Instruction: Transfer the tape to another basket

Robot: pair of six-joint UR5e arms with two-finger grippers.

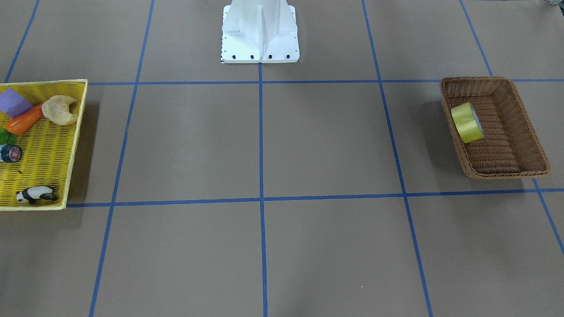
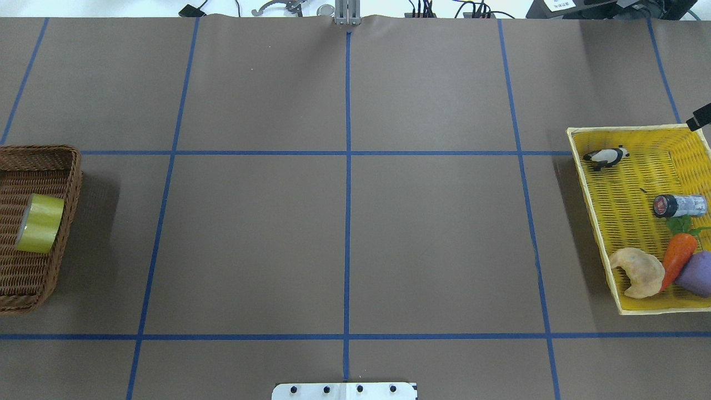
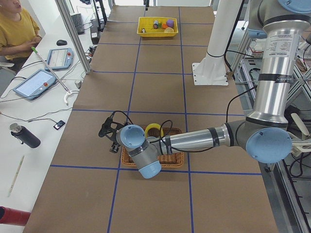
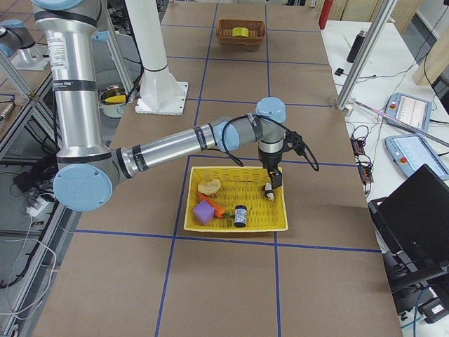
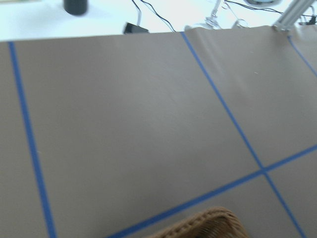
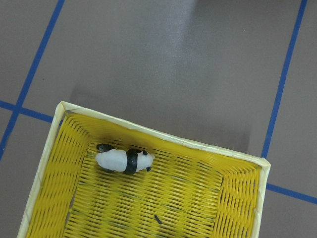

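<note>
Hanging low just beyond the basket [image 1: 506, 132], on the side away from the robot, the left claw [image 3: 108, 131] holds nothing I can see; whether it is open or closed I cannot tell. Behind it, inside the basket, the tape [image 1: 467, 123] stands on edge against the wall nearest the table's middle, clear of the claw. At the table's other end, the right claw [image 4: 271, 181] hangs over the yellow basket [image 2: 627, 211]; its state cannot be told either. A panda [image 6: 124, 161] lies just beneath it, then a dark roll [image 2: 680, 205], a carrot [image 2: 677, 258], a purple block [image 2: 697, 275] and bread [image 2: 636, 271] farther toward the robot.
</note>
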